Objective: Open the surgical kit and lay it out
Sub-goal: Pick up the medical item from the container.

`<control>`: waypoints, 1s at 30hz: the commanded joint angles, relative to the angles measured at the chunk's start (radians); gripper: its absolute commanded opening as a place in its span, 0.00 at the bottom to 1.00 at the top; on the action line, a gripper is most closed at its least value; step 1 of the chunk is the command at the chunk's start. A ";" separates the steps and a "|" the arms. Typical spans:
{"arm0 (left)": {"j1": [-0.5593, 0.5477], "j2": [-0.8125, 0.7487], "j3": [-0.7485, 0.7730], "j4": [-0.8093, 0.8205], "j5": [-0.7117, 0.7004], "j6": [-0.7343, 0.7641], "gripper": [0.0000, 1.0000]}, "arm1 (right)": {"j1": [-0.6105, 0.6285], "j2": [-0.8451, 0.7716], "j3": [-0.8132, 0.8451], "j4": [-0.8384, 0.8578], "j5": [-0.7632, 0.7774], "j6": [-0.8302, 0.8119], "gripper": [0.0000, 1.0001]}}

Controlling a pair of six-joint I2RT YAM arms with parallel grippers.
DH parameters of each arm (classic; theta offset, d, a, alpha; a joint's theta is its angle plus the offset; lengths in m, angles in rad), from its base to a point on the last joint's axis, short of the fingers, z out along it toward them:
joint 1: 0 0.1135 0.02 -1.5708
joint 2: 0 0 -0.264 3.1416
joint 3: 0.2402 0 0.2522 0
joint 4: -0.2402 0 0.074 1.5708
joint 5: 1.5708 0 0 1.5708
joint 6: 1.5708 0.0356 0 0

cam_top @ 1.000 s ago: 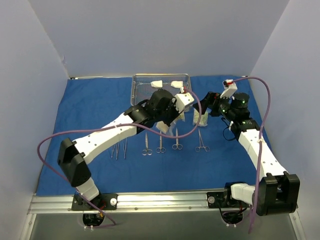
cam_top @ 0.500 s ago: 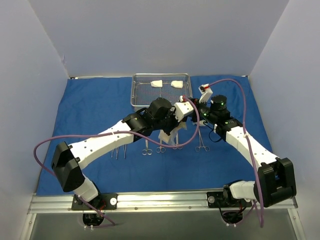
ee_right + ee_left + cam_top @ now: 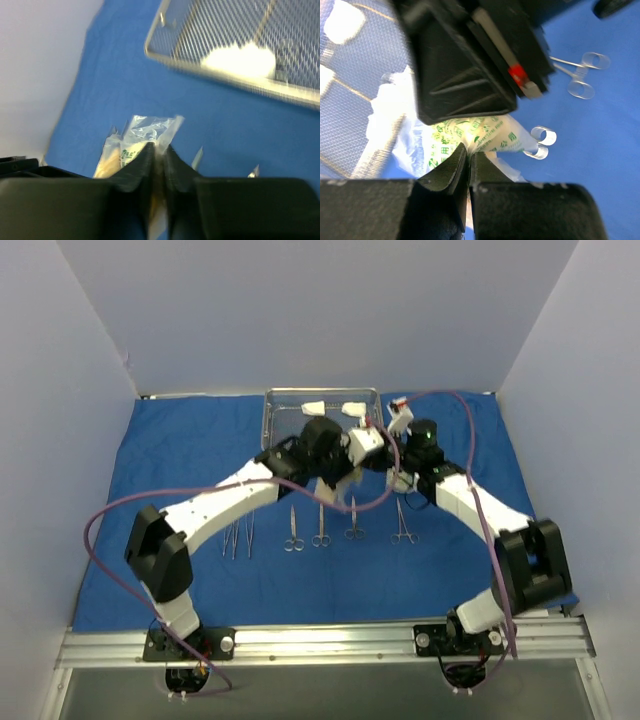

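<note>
Clear packet (image 3: pixel 490 135) (green print, contents not made out) is pinched from two sides. The left gripper (image 3: pixel 468 148) is clamped narrow on one edge and the right gripper (image 3: pixel 159 148) is closed on the other. The packet is held up just in front of the wire-mesh tray (image 3: pixel 320 390), over the blue drape (image 3: pixel 180 450). Risk as judged: if it is pulled apart, the thin film could be slipped out of one pincer. It could also be torn unevenly, so the contents get dropped among the ring-handled instruments (image 3: pixel 320 536) laid close by. The wrists are crowded together, so a knock between them or a nudged tray is also possible.
</note>
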 commanded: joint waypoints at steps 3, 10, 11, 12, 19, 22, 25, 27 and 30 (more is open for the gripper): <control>0.162 0.085 0.202 0.043 0.163 0.184 0.02 | -0.004 0.227 0.224 0.221 -0.052 0.029 0.00; 0.289 0.329 0.495 -0.102 0.255 0.335 0.02 | -0.032 0.483 0.493 0.316 -0.011 0.061 0.00; 0.292 0.364 0.538 -0.128 0.216 0.336 0.16 | -0.032 0.503 0.508 0.324 -0.013 0.056 0.00; 0.303 0.422 0.581 -0.168 0.206 0.333 0.35 | -0.033 0.540 0.525 0.325 -0.019 0.043 0.00; 0.378 0.499 0.730 -0.176 0.280 0.236 0.94 | -0.066 0.606 0.677 0.151 0.059 -0.091 0.00; 0.384 0.495 0.746 -0.188 0.280 0.196 0.94 | -0.070 0.573 0.688 0.091 0.113 -0.149 0.00; 0.387 0.472 0.744 -0.216 0.309 0.146 0.94 | -0.081 0.513 0.628 0.088 0.118 -0.171 0.00; 0.387 0.432 0.712 -0.213 0.320 0.112 0.94 | -0.086 0.452 0.567 0.082 0.116 -0.191 0.00; 0.389 0.340 0.602 -0.155 0.347 0.027 0.94 | -0.092 0.359 0.457 0.068 0.080 -0.204 0.00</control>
